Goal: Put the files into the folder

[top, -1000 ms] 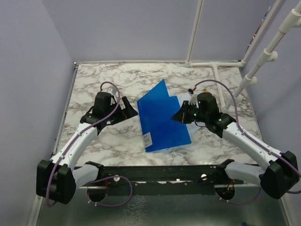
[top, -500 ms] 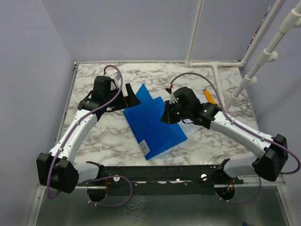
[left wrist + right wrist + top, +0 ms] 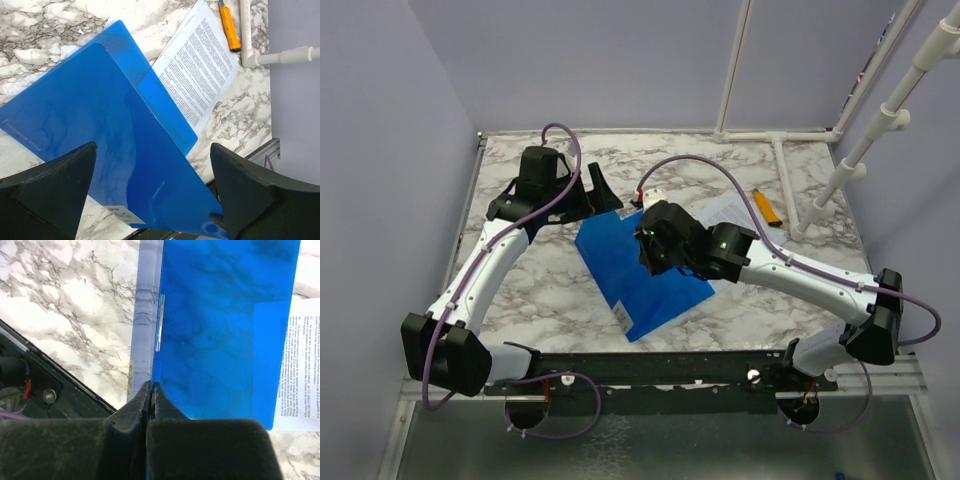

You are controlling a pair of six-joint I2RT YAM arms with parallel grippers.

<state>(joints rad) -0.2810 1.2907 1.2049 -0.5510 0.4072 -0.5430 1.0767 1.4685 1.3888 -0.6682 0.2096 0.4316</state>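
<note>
The blue folder [image 3: 665, 288] lies on the marble table between the arms, white label [image 3: 123, 215] at its near corner. My right gripper [image 3: 649, 252] is shut on the edge of the folder's top cover and holds it raised; in the right wrist view the gripper [image 3: 151, 388] pinches the cover edge-on, the lower leaf of the folder [image 3: 225, 325] showing to its right. The files [image 3: 200, 65], white sheets of dense print, lie partly under the folder's far right edge. My left gripper [image 3: 603, 192] hovers open over the folder's far left corner, holding nothing.
An orange cutter [image 3: 765, 206] lies right of the files, near a white pipe frame [image 3: 810, 205]. The black arm rail [image 3: 700, 365] runs along the near table edge. Purple walls close in the left side and the back.
My right gripper has swung left with the folder's cover pinched in it, and the folder has shifted left, uncovering more of the files. The left gripper has drawn back toward the far left.
</note>
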